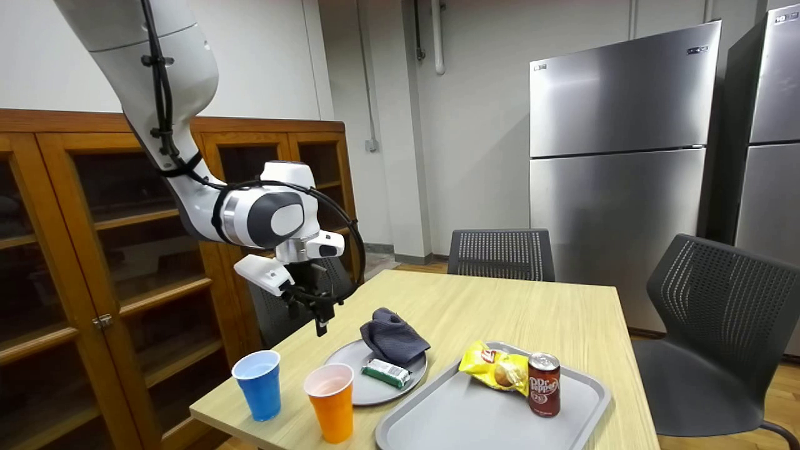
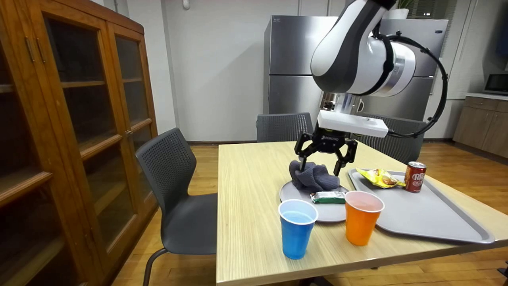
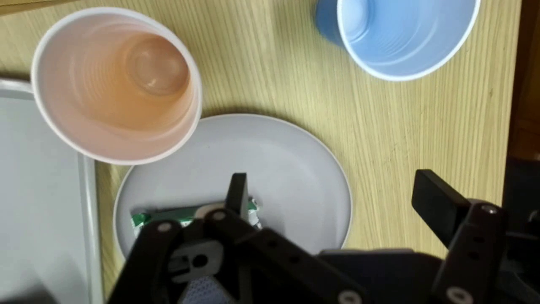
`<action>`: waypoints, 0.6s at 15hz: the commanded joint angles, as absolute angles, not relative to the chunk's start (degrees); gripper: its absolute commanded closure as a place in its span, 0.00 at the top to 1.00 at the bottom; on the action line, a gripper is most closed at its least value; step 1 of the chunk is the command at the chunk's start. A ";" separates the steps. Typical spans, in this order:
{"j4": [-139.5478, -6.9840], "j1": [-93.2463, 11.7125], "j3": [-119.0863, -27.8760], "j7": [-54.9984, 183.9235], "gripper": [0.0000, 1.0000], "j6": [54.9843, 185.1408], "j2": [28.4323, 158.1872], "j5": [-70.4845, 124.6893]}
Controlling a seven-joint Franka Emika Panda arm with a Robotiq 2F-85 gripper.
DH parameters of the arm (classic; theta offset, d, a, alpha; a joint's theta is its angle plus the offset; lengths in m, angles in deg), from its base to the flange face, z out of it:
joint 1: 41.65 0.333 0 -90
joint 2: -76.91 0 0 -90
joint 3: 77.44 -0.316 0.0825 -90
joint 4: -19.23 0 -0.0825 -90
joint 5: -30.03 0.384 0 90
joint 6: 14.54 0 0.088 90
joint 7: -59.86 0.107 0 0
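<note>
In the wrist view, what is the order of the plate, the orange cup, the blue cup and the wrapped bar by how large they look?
1. Plate
2. Orange cup and blue cup: unsure, as the top edge cuts off the second
3. Wrapped bar, partly behind the gripper

A: yo what's closest to you rn?
B: Light gray plate (image 3: 280, 164), round, flat on the table (image 3: 400, 135). I see a dark cloth (image 1: 395, 339) and a wrapped bar (image 1: 387, 373) on it.
A: cloth folded or nah?
B: Nah, bunched in a heap toward one edge, one bit poking up. Blue-gray, textured weave.
A: and the bar?
B: Green and white, long and narrow, lying flat just beside the cloth, I can't tell if they touch. It's partly hidden in my wrist view.
</note>
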State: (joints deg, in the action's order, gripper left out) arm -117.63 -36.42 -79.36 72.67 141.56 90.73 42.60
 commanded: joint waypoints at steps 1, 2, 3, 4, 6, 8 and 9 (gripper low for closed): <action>-115.45 -36.79 -77.37 77.27 1.00 138.41 90.12 40.85; -115.20 -37.00 -77.11 76.88 1.00 138.11 90.08 40.96; -115.02 -37.07 -76.72 76.73 1.00 137.80 90.02 40.70; -116.08 -37.22 -77.55 74.81 1.00 140.31 90.66 41.92; -115.74 -37.33 -77.20 74.85 1.00 139.95 90.66 41.89; -115.67 -37.33 -77.16 74.90 1.00 139.87 90.66 41.88; -115.67 -37.33 -77.16 74.91 1.00 139.85 90.66 41.88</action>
